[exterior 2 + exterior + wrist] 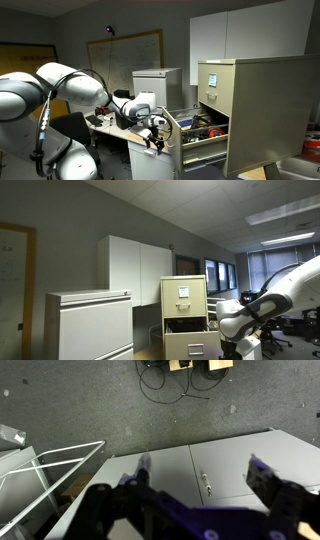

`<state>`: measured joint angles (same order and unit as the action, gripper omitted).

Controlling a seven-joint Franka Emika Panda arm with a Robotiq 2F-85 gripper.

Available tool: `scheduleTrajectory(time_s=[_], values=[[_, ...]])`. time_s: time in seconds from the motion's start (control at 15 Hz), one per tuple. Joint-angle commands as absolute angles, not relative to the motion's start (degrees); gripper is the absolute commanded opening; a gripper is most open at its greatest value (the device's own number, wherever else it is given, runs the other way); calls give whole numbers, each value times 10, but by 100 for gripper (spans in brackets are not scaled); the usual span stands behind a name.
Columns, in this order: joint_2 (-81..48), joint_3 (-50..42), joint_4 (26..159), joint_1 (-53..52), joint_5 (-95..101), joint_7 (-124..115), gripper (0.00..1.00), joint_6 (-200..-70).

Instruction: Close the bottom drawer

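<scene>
In an exterior view, the tan filing cabinet [185, 298] is seen near the middle of the room. The bottom drawer [186, 344] is shown pulled out of it, beneath one shut upper drawer. A white cabinet [90, 325] is set well apart from it. The arm [255, 308] is bent down beside the open drawer. The state of the fingers cannot be told here.

In an exterior view, the arm [70, 90] is seen reaching in from the picture's left. The gripper [155, 133] is held just beside the front end of the bottom drawer [205, 150], which is drawn far out of the filing cabinet [255, 100]. Whether the drawer is touched cannot be told. Things are seen lying inside the drawer, too small to be named.

In the wrist view, a white cabinet's front is seen with its small metal handle [205, 485] framed between the two fingers [141, 468]. The fingers are spread wide apart, and nothing is clamped between them. Grey floor [90, 410] is shown beyond, with cables [165, 380] on it. A white wire frame [50, 465] is seen at the picture's left.
</scene>
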<state>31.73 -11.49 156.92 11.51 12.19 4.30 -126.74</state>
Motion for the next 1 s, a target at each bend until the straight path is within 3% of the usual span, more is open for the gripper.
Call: scheduleTrajectory(time_s=[0.0,0.6,0.93], values=[[317,-108,1569,121,118,46,100,-1267],[316,-105,1569,126,127,43,100,-1265],[306,-35,1584,155,189,-96,100,-1324]])
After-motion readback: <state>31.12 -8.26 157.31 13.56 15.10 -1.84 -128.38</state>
